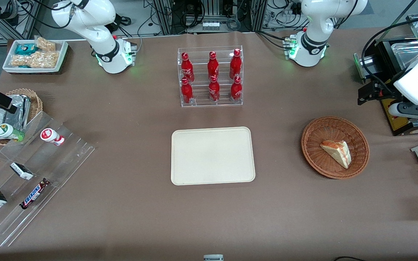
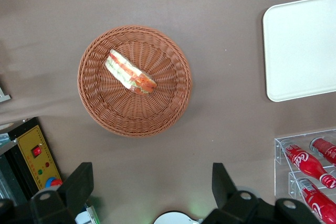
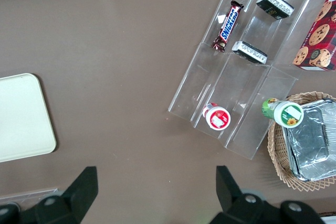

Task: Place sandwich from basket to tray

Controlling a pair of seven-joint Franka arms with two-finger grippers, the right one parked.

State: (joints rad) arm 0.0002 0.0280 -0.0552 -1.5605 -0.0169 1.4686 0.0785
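The sandwich [image 1: 336,152] [image 2: 130,72], a pale bread wedge with red and green filling, lies in the round reddish-brown basket [image 1: 310,145] [image 2: 100,103]. The cream tray [image 1: 212,156] [image 2: 304,45] sits flat and bare at the table's middle, beside the basket. My left gripper [image 1: 367,96] [image 2: 151,170] hangs above the table toward the working arm's end, farther from the front camera than the basket. It is open wide, with nothing between its fingers, and well apart from the sandwich.
A clear rack of red bottles [image 1: 210,78] [image 2: 310,166] stands farther from the front camera than the tray. A black box with a yellow panel [image 1: 397,116] [image 2: 34,153] sits beside the gripper. Acrylic steps with snacks [image 1: 31,174] lie toward the parked arm's end.
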